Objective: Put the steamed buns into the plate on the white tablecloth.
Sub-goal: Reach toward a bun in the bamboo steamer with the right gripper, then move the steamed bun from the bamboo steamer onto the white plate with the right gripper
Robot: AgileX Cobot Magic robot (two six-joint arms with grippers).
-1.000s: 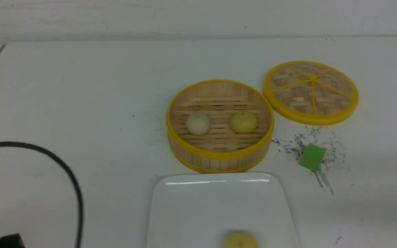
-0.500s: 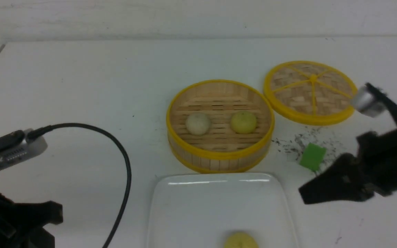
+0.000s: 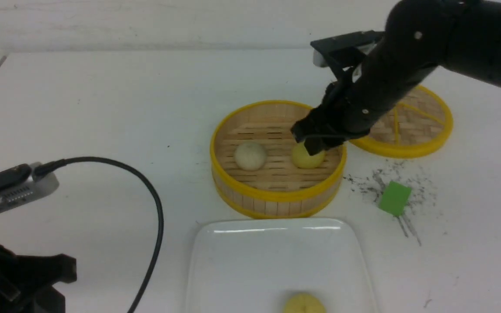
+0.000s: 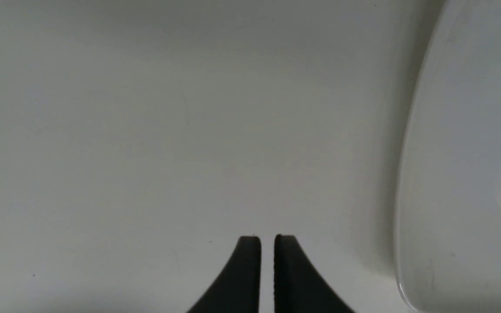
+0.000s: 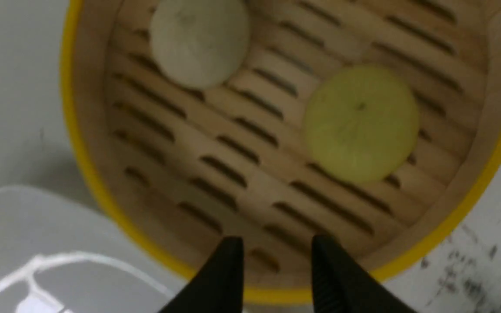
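A pale yellow steamed bun [image 3: 309, 160] and an off-white one [image 3: 250, 155] sit in the round bamboo steamer basket [image 3: 276, 198]. A second yellow bun [image 3: 303, 304] lies on the white square plate [image 3: 242, 261] on the white tablecloth [image 3: 102, 108], at the near edge. My right gripper [image 3: 313, 145] hovers over the basket, just above the yellow bun and partly hiding it. In the right wrist view it [image 5: 276, 241] is open and empty, with the yellow bun [image 5: 361, 124] and off-white bun [image 5: 200, 41] ahead. My left gripper [image 4: 267, 238] is shut and empty over bare cloth beside the plate's rim [image 4: 411, 182].
The basket's lid [image 3: 411, 126] lies flat to the right behind my right arm. A green cube [image 3: 394, 198] sits on dark scuff marks right of the basket. My left arm [image 3: 15, 269] and its black cable [image 3: 155, 204] fill the near left corner.
My right arm has swung from low on the right near the green cube to above the basket's yellow bun. The left arm entered a second ago and has held still since.
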